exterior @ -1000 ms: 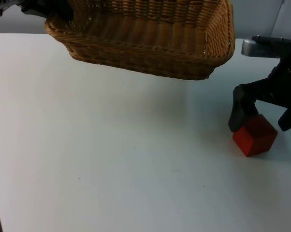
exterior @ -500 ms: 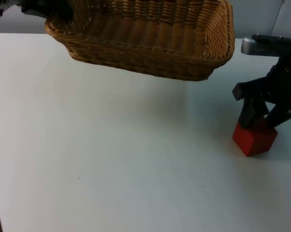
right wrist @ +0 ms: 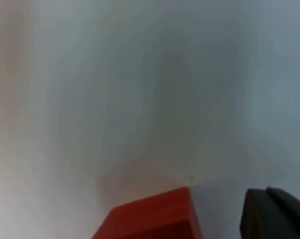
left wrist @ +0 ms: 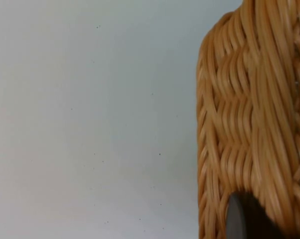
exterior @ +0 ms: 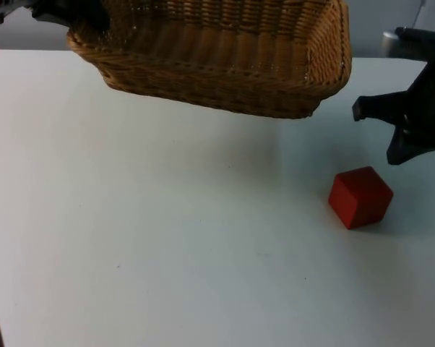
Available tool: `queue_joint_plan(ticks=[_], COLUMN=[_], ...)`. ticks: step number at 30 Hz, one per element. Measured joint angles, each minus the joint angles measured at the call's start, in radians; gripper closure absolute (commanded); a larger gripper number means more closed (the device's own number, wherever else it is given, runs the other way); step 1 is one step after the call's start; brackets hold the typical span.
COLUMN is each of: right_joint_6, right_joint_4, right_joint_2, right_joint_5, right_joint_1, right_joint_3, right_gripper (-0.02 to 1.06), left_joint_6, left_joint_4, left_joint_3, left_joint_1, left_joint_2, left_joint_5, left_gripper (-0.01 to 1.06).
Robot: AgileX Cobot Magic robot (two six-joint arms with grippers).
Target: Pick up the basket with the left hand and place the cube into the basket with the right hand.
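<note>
Cube lies on table, apart from empty right gripper.

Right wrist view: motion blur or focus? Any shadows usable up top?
Right wrist view: smeared, red cube soft-edged, likely motion. Top view: sharp; the wicker basket casts a faint shadow on the table, the cube a small one. Left wrist view: crisp weave.

We see a tan woven wicker basket, its ribbed strands slightly glossy. The red cube looks matt and smooth. The white table top appears smooth, faintly speckled.
</note>
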Motion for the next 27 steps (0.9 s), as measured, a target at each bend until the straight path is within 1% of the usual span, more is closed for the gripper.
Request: queue_joint_plan(ticks=[1,3,4,6,7,9,10,11,12,13,14,15,17,19,20,22,27], right_joint_6=[0.029,0.041,0.048,0.039,0.024,0.017,-0.005,-0.02,-0.045,-0.092,-0.146,-0.146,-0.283,-0.383,-0.383,-0.437,-0.445], right_joint_4=[-0.036,-0.047,-0.057,-0.078,-0.086,-0.091,-0.096,-0.096,-0.088,-0.063,-0.019,-0.019,0.089,0.192,0.192,0.261,0.272], right_joint_2=[-0.01,-0.014,-0.018,-0.024,-0.024,-0.024,-0.024,-0.024,-0.024,-0.024,-0.024,-0.024,-0.024,-0.024,-0.024,-0.024,-0.013], right_joint_5=[0.009,0.019,0.032,0.064,0.085,0.097,0.132,0.15,0.174,0.197,0.216,0.216,0.251,0.255,0.255,0.23,0.204], right_joint_1=[0.0,0.0,0.0,0.0,0.0,0.0,0.0,0.0,0.0,0.0,0.002,0.002,0.006,0.015,0.015,0.024,0.039], right_joint_3=[-0.007,-0.008,-0.01,-0.01,-0.01,-0.01,-0.01,-0.01,-0.01,-0.01,-0.01,-0.01,-0.01,-0.01,-0.01,-0.01,-0.01], right_gripper=[1.02,0.95,0.95,0.81,0.73,0.46,0.46,0.34,0.17,0.02,-0.01,-0.01,-0.01,-0.01,-0.01,-0.01,-0.01], left_joint_6=[0.0,0.0,0.0,0.0,0.0,0.0,0.0,0.0,0.0,0.0,0.0,0.0,0.0,0.0,0.0,0.0,0.002], left_joint_4=[0.0,0.0,0.0,0.0,0.0,0.0,-0.002,-0.002,-0.006,-0.008,-0.01,-0.01,-0.014,-0.016,-0.016,-0.01,-0.002], left_joint_3=[0.0,0.0,0.0,0.0,0.0,0.0,0.0,0.0,0.0,0.0,0.0,0.0,0.0,0.0,0.0,0.0,0.0], left_joint_1=[0.0,0.0,0.0,0.0,0.0,0.0,0.0,0.0,0.0,0.0,0.0,0.0,0.0,0.0,0.0,0.004,0.006], left_joint_2=[0.0,0.0,0.0,0.0,0.0,0.0,0.0,0.0,0.0,0.0,0.0,0.0,0.0,0.0,0.0,0.0,0.0], left_joint_5=[0.0,0.002,0.002,0.002,0.002,0.003,0.004,0.006,0.006,0.006,0.006,0.006,0.008,0.008,0.008,0.006,-0.003], left_gripper=[1.05,1.05,1.05,1.05,1.05,1.05,1.05,1.05,1.05,1.05,1.05,1.05,1.05,1.05,1.05,1.05,1.05])
